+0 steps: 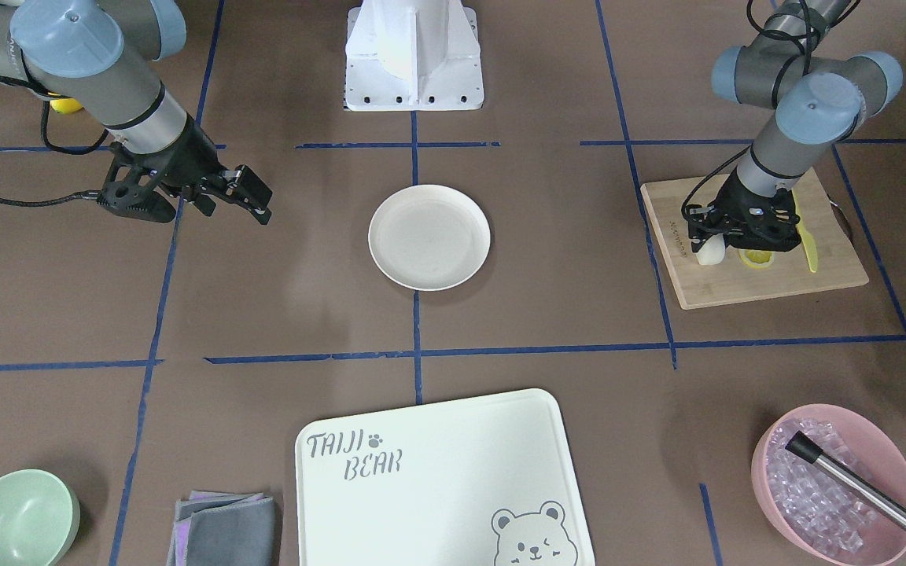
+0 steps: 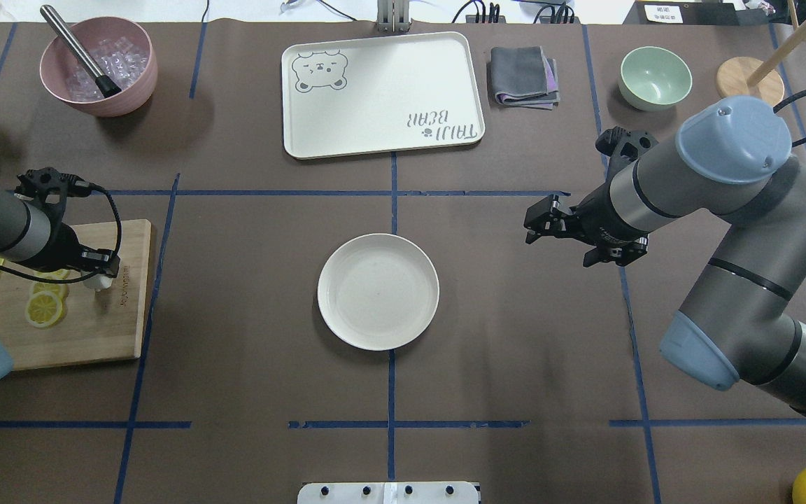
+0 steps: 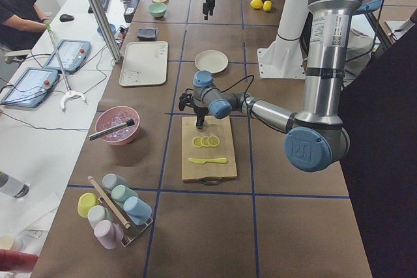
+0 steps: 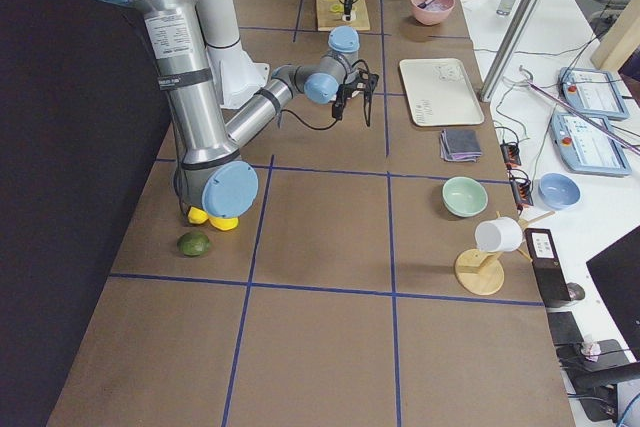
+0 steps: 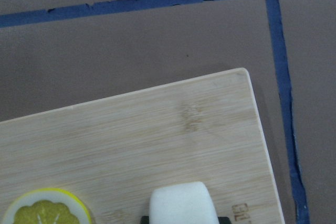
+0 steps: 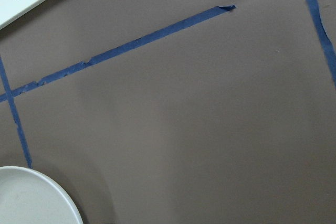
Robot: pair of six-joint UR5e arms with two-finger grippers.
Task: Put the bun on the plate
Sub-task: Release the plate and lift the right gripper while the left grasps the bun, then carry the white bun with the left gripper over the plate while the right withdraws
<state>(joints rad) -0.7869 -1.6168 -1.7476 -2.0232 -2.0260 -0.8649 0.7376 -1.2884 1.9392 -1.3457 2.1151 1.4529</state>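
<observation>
The bun (image 5: 182,203), a small smooth white lump, rests on the wooden cutting board (image 5: 157,145), by the middle of the edge facing the plate. My left gripper (image 1: 714,240) reaches down over it and is closing on the bun (image 1: 709,251), with dark fingertips just showing against both its sides in the left wrist view. The round off-white plate (image 2: 378,291) lies empty at the middle of the table, well away from the board. My right gripper (image 2: 534,224) hovers open beside the plate (image 1: 429,237), holding nothing.
Lemon slices (image 2: 45,308) and a yellow knife (image 1: 811,248) share the cutting board (image 2: 81,329). Along the far side are a bear-printed board (image 2: 382,94), a pink bowl of ice (image 2: 99,66), a folded cloth (image 2: 523,77) and a mint bowl (image 2: 655,77).
</observation>
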